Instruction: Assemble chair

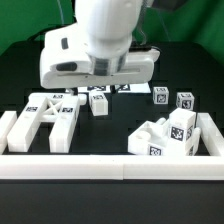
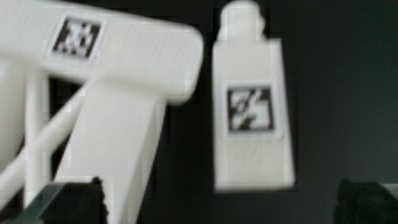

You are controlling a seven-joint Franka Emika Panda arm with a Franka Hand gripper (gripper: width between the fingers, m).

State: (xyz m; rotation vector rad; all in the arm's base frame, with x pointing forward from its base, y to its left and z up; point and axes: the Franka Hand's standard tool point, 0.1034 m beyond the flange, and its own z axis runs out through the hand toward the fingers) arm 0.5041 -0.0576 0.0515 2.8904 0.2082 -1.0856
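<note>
Claw [image 2: 217,200] first: only its two dark fingertips [image 2: 71,196] show, at opposite edges of the wrist view. They are spread wide, and nothing is pinched between them. Under that gap lies a pegged leg [image 2: 249,100], a long white block with a round peg at one end and a black-and-white square tag on its upper face. Whether either tip touches it I cannot tell. Just beside the leg, across a narrow dark strip, is the X-braced frame [image 2: 107,90]. It carries its own tag on the broad end bar, and slanted braces run off from that bar.

In the exterior view the frame lies flat toward the exterior view's left. The leg sits close off its end, right below the robot arm [image 1: 100,45], whose bulky white body hides all but the claw's fingertips from this side. Farther back toward the exterior view's right stand two small tagged pieces [image 1: 160,96], near each other but apart. Nearer the camera on that side is a heap of parts [image 1: 165,137] — blocky white chair pieces stacked together, tags facing several ways.

All of it rests on a matt black surface [image 1: 110,130]. A low white border rail [image 1: 110,165] runs along the near edge, and short side runs turn back at both ends. Behind the surface hangs a green backdrop [image 1: 20,30].
</note>
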